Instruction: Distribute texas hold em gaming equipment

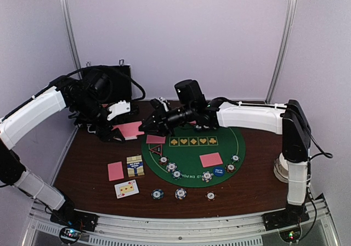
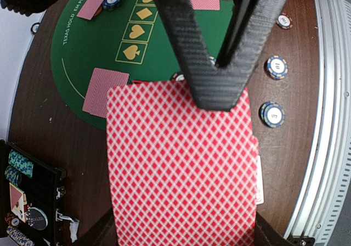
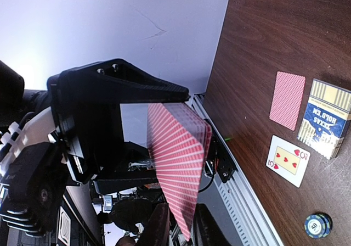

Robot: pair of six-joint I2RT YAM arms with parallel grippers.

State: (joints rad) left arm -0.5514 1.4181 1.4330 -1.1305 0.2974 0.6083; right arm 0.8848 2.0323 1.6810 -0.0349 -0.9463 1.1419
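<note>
Clamped on a deck of pink-backed playing cards (image 2: 181,169) with the left gripper (image 1: 116,132), one black finger (image 2: 214,89) flat across the deck's top face. Held up off the table (image 1: 88,163), centre-left in the overhead view.

Met from the right by the right gripper (image 3: 184,229): jaws narrow, one finger on either side of the deck's lower corner. Cannot tell whether pinching a card or merely beside it.

Lower in the overhead view, on the green felt mat (image 1: 230,141): two face-down cards (image 1: 211,159), a triangle marker (image 1: 156,152), a blue disc button (image 1: 219,171) and striped poker chips (image 1: 171,167) along the near rim.

Off the mat, lower left: another pink-backed card (image 1: 115,171), a card box (image 1: 135,166) just beside it, a face-up heart card (image 1: 126,189), and three more chips (image 1: 180,193) in a row.
</note>
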